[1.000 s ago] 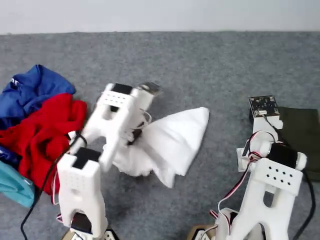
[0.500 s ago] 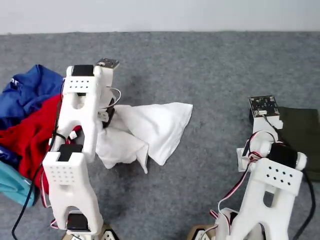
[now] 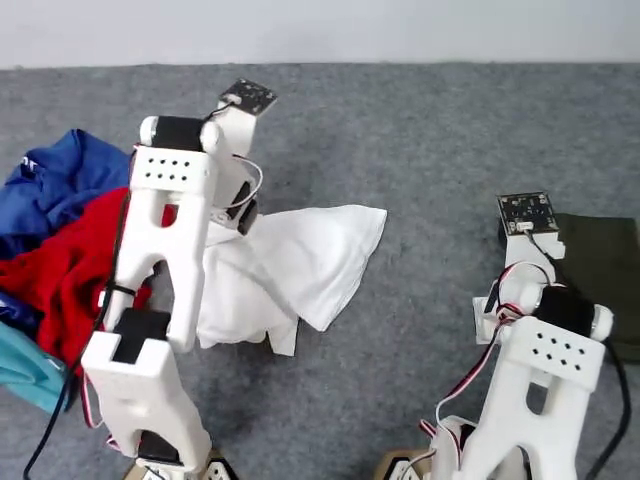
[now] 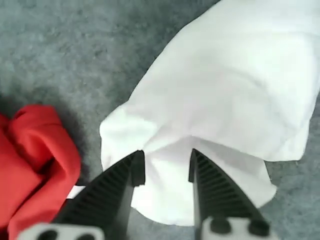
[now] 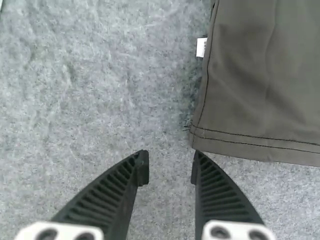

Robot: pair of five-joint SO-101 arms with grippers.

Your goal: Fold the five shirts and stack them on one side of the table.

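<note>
red shirt (image 4: 35, 150): bunched just beside the left fingers (image 4: 117, 192).
left fingers: spread open, right over the near edge of the white shirt (image 4: 225, 85).
white shirt: crumpled on the bench (image 3: 420, 130), long axis running away from those fingers, so they're the nearer pair.
right fingers (image 5: 120, 192): parted, empty.
olive shirt (image 5: 260, 75): flat, just beside them.

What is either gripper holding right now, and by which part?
Nothing, it seems: the left gripper is open over the bunched edge of the white shirt; right gripper open, empty.
</note>
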